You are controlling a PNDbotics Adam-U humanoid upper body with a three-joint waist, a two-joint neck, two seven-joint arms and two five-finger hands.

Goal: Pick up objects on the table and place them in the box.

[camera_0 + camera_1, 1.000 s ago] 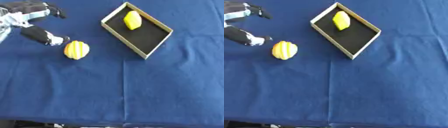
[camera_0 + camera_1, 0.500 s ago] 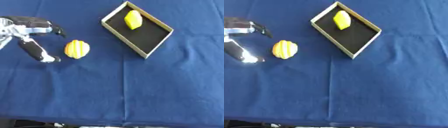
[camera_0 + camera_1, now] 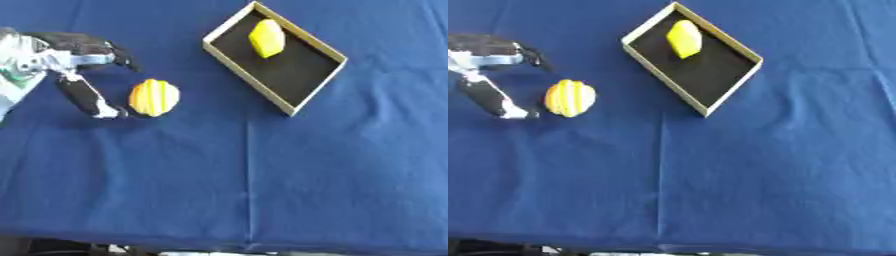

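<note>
- The robot's left hand (image 3: 66, 70) comes in at the table's left edge, toward the far side. It is black and silver, spread wide, and holds nothing.
- Its thumb (image 3: 86, 96) reaches down toward the near side and ends at a pale tip just beside the near-left side of the fruit. The pictures do not settle whether the tip touches it.
- The other fingers (image 3: 105, 47) stretch out to the right, farther back, and lie apart from the fruit, so the fruit sits in the open gap between thumb and fingers with nothing closed round it.
- The right hand shows in neither view.
- The yellow-orange fruit (image 3: 154, 97) is a rounded, slightly oval shape with darker orange ribs running crosswise. It lies on the cloth in the left part of the table, well apart from the box.
- The box (image 3: 249, 72) is a shallow rectangular tray with thin pale tan walls and a flat black floor. It is turned at an angle to the table's edges and lies toward the far edge, a little right of the middle.
- A plain yellow object (image 3: 266, 37), smooth and blocky with a pointed far end, lies inside the box near its far corner.
- The table is covered with a deep blue cloth (image 3: 306, 180), matte, with faint fold creases crossing it.
- Along the near edge the cloth ends, and a dark strip of floor with a few pale blurred shapes shows below it.
</note>
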